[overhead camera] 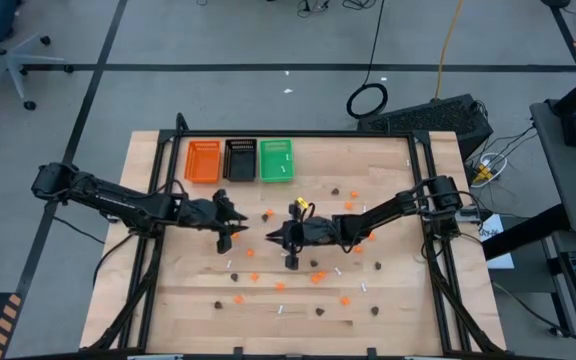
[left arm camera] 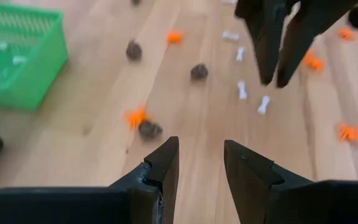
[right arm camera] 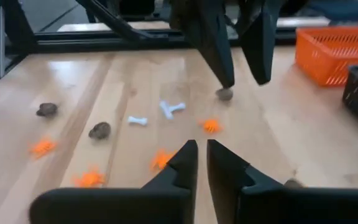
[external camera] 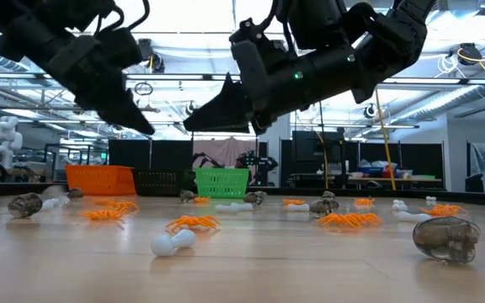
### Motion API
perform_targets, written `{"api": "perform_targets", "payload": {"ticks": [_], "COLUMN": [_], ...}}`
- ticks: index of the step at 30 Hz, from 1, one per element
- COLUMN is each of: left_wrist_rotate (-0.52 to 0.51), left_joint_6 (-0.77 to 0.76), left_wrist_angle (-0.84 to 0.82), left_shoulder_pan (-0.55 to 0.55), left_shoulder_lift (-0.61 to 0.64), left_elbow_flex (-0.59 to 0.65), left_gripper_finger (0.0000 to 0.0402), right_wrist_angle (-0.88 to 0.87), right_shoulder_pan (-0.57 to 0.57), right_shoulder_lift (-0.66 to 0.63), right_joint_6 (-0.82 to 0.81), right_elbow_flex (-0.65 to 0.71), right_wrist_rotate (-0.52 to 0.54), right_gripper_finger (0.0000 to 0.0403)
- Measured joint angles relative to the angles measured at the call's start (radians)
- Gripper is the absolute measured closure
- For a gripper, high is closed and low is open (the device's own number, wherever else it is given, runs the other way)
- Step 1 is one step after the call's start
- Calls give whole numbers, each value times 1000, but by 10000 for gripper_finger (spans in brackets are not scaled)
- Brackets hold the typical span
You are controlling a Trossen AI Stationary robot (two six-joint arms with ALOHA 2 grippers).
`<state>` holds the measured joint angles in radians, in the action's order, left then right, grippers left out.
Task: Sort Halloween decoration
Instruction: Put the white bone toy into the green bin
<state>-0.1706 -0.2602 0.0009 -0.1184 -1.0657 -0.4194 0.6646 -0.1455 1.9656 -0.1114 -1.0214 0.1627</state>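
Still, trinkets [overhead camera: 313, 277] scattered beneath both empty grippers.

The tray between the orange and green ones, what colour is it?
Black tray, clearest in the high view.

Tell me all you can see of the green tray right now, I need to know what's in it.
The green tray is a small rectangular basket of what looks like plastic, with slatted, see-through walls. It sits upright and flat on the wooden table at the far edge, last in a row beside the black tray and the orange tray. A few thin white sticks lie inside; nothing orange or brown shows in it. Neither gripper is near it.
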Motion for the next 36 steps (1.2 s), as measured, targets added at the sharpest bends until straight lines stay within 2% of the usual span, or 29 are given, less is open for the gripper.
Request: {"api": "perform_targets", "payload": {"ticks": [7,13,21,26,28,36], "left_wrist_rotate": [6,8,-22,-25,-23,-38], "left_joint_6": [-93,-102,-102,-113,-122,-154], "left_wrist_angle": [-86,-81,-59,-61,-64,-82], "left_shoulder_pan": [-4,-42,-85,-119,-136,-198], "left_shoulder_lift": [0,0,0,-1,-1,-1], "left_elbow_flex": [0,0,0,0,0,0], "left_gripper_finger": [276,276,276,276,276,276], "right_wrist_angle": [-42,-198,-306,-117,-100,-305], "right_shoulder_pan": [-5,-34,-53,-55,-60,-97], "right_shoulder_lift": [0,0,1,2,1,2], "right_joint_6": [-55,-30,21,22,27,-42], "right_elbow_flex": [0,0,0,0,-1,0], "right_wrist_rotate": [-5,-7,-8,-42,-60,-33], "right_gripper_finger": [322,299,296,296,296,296]}}
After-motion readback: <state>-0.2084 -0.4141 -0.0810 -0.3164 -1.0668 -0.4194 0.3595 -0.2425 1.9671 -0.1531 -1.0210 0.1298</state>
